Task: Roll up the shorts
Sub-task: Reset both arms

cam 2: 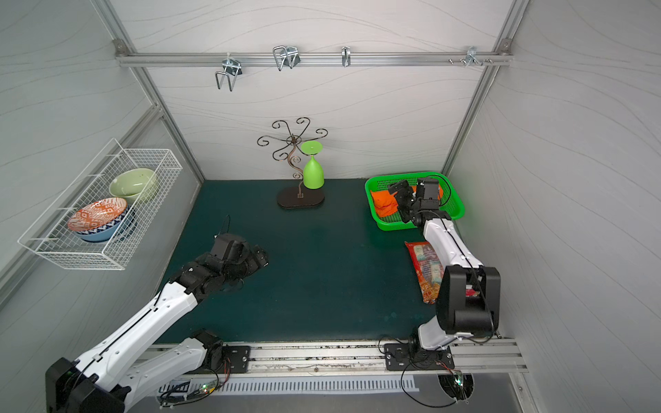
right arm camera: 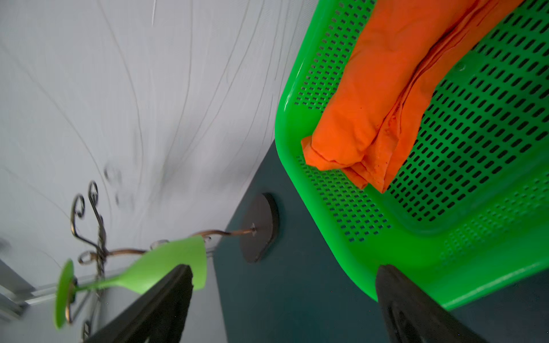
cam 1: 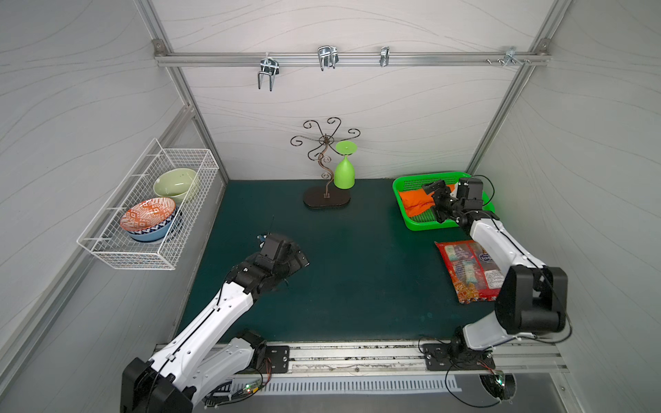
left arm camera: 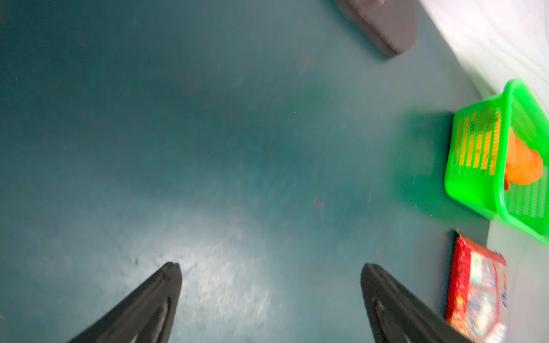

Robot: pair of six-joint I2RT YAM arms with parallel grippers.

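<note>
The shorts (cam 1: pixel 415 202) (cam 2: pixel 383 203) are a bright orange bundle, rolled into a thick tube (right arm camera: pixel 371 104), lying in the green plastic basket (cam 1: pixel 416 178) (right arm camera: pixel 326 208) at the back right of the mat. My right gripper (cam 1: pixel 435 201) (right arm camera: pixel 285 268) hovers over the basket's near side, open, with nothing between its fingers and clear of the cloth. My left gripper (cam 1: pixel 299 258) (left arm camera: pixel 271 265) hangs open over bare mat at the left centre, far from the shorts (left arm camera: pixel 523 166). Waistband and drawstring are hidden in the roll.
A red snack packet (cam 1: pixel 463 271) lies in front of the basket, under the right arm. A scrolled metal stand (cam 1: pixel 326 161) holding an upside-down green glass (cam 1: pixel 344 175) stands at the back centre. A white wire basket (cam 1: pixel 150 221) of bowls hangs on the left wall.
</note>
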